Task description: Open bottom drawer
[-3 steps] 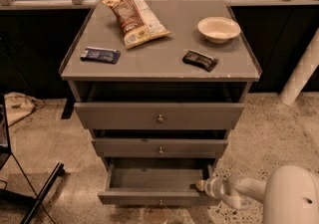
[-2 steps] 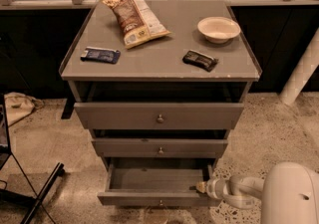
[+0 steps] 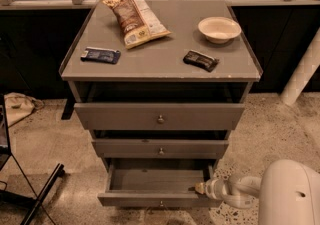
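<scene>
The bottom drawer [image 3: 157,200] of the grey cabinet is pulled out, showing its plain grey inside [image 3: 156,180]. Its small round knob [image 3: 161,203] sits low on the slim front. The middle drawer [image 3: 160,148] and the tall top drawer [image 3: 160,116] above it are each slightly out. My gripper [image 3: 201,188] is at the right end of the bottom drawer, its tip at the drawer's right front corner. The white arm [image 3: 260,194] comes in from the lower right.
On the cabinet top lie a chip bag [image 3: 134,19], a white bowl [image 3: 219,29], a blue bar [image 3: 100,55] and a dark bar [image 3: 200,60]. A black stand [image 3: 30,189] is at lower left, a white post [image 3: 302,71] at right.
The arm's white body has shifted slightly left and up; the gripper stays at the bottom drawer's right corner. The drawer looks unchanged.
</scene>
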`<state>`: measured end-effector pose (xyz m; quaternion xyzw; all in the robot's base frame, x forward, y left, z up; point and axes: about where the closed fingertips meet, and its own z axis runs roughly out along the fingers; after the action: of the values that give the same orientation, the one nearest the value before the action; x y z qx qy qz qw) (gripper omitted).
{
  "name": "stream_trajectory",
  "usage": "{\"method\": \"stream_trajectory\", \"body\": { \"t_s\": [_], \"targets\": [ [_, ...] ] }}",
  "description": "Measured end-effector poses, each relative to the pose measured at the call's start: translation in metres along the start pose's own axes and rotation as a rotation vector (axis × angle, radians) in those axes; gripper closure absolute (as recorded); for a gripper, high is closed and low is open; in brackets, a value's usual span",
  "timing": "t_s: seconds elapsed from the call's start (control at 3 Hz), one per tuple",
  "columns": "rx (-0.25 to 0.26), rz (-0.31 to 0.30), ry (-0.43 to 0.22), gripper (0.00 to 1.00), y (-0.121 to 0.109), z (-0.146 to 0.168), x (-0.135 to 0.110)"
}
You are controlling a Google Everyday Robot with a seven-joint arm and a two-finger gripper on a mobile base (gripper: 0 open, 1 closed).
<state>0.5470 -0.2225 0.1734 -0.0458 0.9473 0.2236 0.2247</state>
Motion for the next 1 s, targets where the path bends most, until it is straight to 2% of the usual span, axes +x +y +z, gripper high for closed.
{"method": "stream_trajectory", "body": {
  "t_s": [0.33,0.67,1.0],
  "targets": [
    [-0.028,-0.060,0.057,1.00,0.012,0.005,0.017],
    [-0.028,-0.060,0.057,1.00,0.012,0.004,0.016],
    [-0.067,-0.056,0.076,1.00,0.015,0.004,0.037]
  ]
}}
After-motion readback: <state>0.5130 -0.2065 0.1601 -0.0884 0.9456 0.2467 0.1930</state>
